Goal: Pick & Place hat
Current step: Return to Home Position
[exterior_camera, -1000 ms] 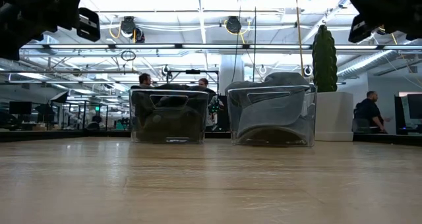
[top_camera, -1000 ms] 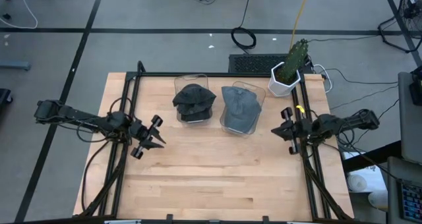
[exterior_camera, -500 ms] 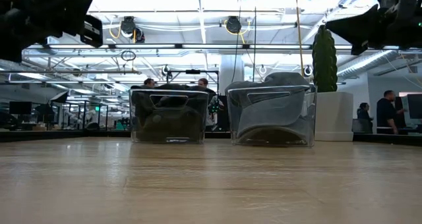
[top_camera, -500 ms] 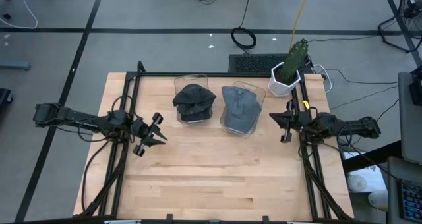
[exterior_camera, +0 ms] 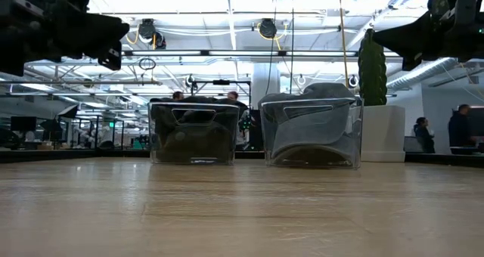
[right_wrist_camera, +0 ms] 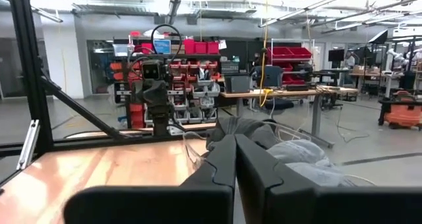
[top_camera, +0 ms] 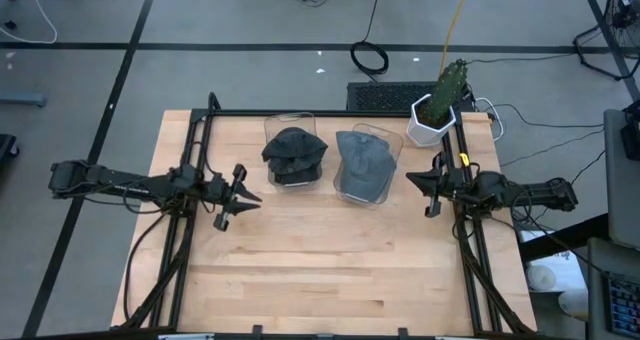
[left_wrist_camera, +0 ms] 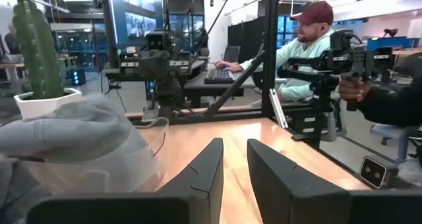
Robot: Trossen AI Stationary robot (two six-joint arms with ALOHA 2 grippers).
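Observation:
Two hats sit in clear plastic bins at the table's far middle. The dark hat (top_camera: 293, 152) lies in the left bin (exterior_camera: 193, 132) and the grey hat (top_camera: 362, 165) in the right bin (exterior_camera: 311, 128). My left gripper (top_camera: 252, 198) hovers above the table, left of the dark hat's bin, and points toward the bins. Its fingers stand slightly open (left_wrist_camera: 234, 148) and hold nothing. My right gripper (top_camera: 410, 180) hovers right of the grey hat's bin and points at it. It is shut (right_wrist_camera: 235, 140) and empty. Both grippers are well above the tabletop in the low view.
A cactus in a white pot (top_camera: 435, 115) stands at the far right corner, just beyond my right gripper. Black frame rails (top_camera: 190, 180) run along the table's left and right sides. Bare wood (top_camera: 330, 270) stretches across the near half. People sit and stand in the room behind.
My left gripper has swung toward the far edge and a little right, toward the dark hat's bin, turning more level. My right gripper has moved toward the far edge and left, closer to the grey hat's bin, then stayed. The hats have not moved.

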